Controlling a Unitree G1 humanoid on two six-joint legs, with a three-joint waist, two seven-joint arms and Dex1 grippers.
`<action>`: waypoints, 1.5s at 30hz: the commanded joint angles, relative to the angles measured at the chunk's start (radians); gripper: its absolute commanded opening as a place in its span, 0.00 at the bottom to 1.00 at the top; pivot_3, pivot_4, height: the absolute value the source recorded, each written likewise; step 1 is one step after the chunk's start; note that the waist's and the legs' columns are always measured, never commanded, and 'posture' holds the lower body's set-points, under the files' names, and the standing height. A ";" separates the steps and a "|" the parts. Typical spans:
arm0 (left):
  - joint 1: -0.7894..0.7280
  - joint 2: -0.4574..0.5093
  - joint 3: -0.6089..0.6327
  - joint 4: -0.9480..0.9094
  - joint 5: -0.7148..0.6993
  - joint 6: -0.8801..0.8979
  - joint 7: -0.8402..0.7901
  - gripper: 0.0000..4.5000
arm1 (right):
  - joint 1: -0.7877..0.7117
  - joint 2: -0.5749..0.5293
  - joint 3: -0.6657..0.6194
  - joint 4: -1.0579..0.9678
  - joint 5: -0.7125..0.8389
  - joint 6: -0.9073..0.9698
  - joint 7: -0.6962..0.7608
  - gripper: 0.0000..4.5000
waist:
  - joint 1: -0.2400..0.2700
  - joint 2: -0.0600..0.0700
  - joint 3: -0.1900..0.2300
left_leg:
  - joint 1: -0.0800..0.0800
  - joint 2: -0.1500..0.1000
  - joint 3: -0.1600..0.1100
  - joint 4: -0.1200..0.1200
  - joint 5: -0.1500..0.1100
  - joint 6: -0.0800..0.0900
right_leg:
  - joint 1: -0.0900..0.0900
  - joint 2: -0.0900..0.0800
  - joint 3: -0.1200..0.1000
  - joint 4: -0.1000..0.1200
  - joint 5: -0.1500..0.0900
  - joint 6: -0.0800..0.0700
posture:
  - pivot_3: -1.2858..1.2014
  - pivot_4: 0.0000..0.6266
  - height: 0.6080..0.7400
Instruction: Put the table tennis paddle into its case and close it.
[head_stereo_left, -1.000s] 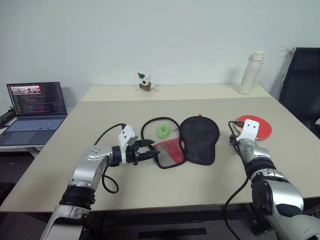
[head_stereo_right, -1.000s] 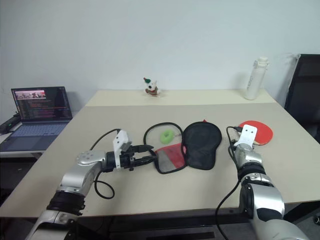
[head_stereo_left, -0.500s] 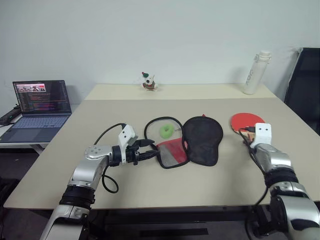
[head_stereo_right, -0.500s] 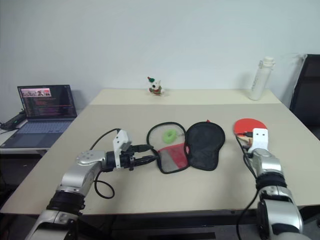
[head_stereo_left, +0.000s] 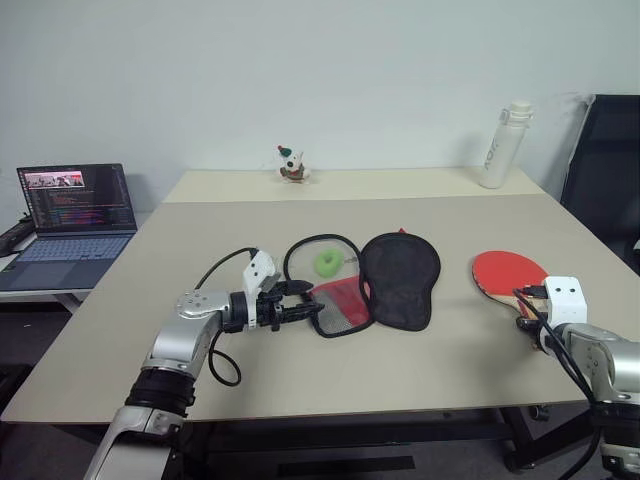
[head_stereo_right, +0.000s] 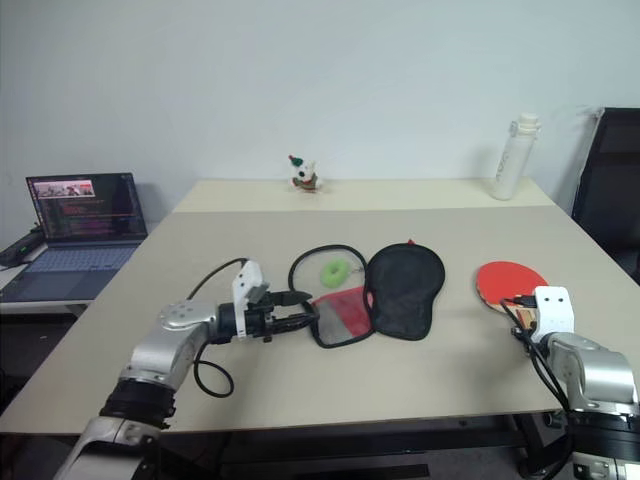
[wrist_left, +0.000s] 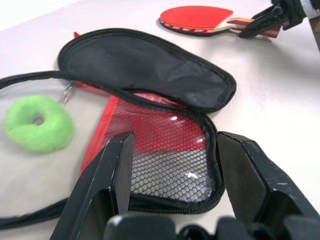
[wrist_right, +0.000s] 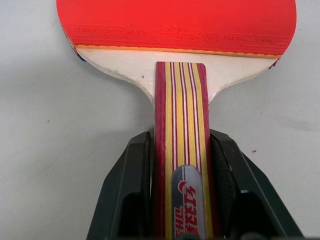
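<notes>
Right gripper is clamped on the paddle by the handle, both black fingers pressed against its sides. Handle runs straight out along the gripper's own line, with the red blade directly ahead of the fingertips, flat on the table. Paddle's long axis therefore matches the gripper's pointing direction; no twist visible between them.

Left gripper stands with jaws apart, straddling the near edge of the case at its red mesh end; whether the fingers actually touch the fabric cannot be told. Case lies unzipped and spread, black half folded out beyond the mesh half. A green ring sits inside the zip loop, just beside the mesh.

Governing relation: case lies well apart from the right gripper, off to its left across bare table, with the black half the nearer part. Right arm holds the paddle; left arm is the nearer to the case. Judgement: paddle must travel leftward, blade leading, towards the opening while the left gripper steadies the mesh side.

A bottle, a small figurine and a laptop stand further off, clear of both arms.
</notes>
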 joint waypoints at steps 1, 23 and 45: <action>-0.027 0.002 0.004 -0.009 -0.001 -0.018 -0.010 0.62 | -0.004 -0.005 -0.008 0.006 0.000 -0.014 0.015 0.44 | 0.000 0.000 0.000 | 0.000 0.000 0.000 0.000 0.000 0.000 | 0.000 0.000 0.000 0.000 0.000 0.000 | 0.52 0.24 1.00; -0.039 0.036 0.023 -0.195 -0.100 0.077 -0.115 0.62 | -0.202 -0.052 0.082 0.387 -0.070 -0.228 0.122 0.62 | -0.016 -0.001 0.000 | 0.001 0.000 0.004 0.002 0.000 0.001 | 0.001 0.000 0.003 0.000 0.003 0.002 | 0.52 0.24 1.00; 0.060 0.093 0.029 -0.202 -0.091 0.054 -0.087 0.62 | -0.385 0.236 -0.045 -0.071 0.063 0.087 -0.151 0.24 | -0.018 0.001 0.000 | 0.000 0.001 0.002 0.000 0.000 0.001 | -0.002 0.000 0.002 0.000 0.003 0.002 | 0.52 0.24 1.00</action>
